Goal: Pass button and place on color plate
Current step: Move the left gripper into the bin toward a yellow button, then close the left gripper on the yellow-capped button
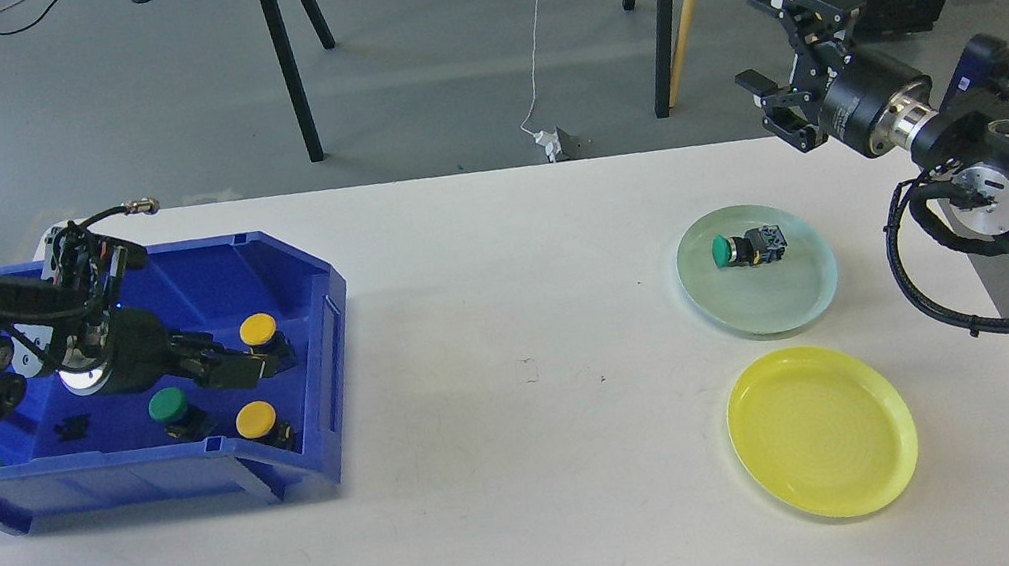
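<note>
Yellow-capped push button (258,330) sits at back of blue plastic bin (328,351) on white bench (519,372). Left gripper (259,364) reaching beside it — fingers dark, grip uncertain, probably not yet closed. Seat fingers square on black body below cap before lifting. Right gripper (789,66) spread wide, empty, raised. Target — empty yellow round plate (822,430).

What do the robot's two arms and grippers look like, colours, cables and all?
Both arms are black. The right gripper has two black angular fingers on a black cylinder with a silver metal ring, and looped black cables run under the arm. The left gripper, inside the blue bin, is black, with a silver-white ring and thin black cables.
</note>
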`<state>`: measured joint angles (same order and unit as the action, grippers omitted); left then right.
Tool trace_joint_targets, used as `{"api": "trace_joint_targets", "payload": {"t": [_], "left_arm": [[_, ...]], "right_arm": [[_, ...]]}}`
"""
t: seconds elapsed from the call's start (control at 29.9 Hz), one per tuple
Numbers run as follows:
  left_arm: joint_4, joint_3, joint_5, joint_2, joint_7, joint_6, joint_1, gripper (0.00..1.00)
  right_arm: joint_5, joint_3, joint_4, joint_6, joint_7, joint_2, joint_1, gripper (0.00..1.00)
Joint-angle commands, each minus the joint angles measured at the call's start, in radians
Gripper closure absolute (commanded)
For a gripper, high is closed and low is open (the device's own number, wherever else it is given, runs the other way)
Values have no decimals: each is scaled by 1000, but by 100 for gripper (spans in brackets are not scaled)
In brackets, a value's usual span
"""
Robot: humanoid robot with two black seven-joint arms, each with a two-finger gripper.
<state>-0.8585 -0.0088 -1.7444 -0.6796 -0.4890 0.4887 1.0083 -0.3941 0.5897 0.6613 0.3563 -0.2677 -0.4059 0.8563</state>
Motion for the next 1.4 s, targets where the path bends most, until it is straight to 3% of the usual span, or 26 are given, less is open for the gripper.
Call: {"api": "trace_joint_targets", "payload": {"t": [0.0,0.43,0.67,0.97,1.37], "left_arm": [[77,3,2,61,0,0,-2,3],[300,15,8,199,0,0,0,3],[364,15,11,253,0,0,7,6],[378,16,2,265,0,0,10,17],[403,16,-3,264,0,0,10,54]], "right_arm": [[0,-1,-2,-13,5,1,1,15],[0,-4,-3,-13,5,1,0,15],[0,-5,-8,-13,5,1,-2,15],[-5,-7,-11,-13,5,1,-2,15],[-8,-7,-11,-13,5,9,-2,15]]}}
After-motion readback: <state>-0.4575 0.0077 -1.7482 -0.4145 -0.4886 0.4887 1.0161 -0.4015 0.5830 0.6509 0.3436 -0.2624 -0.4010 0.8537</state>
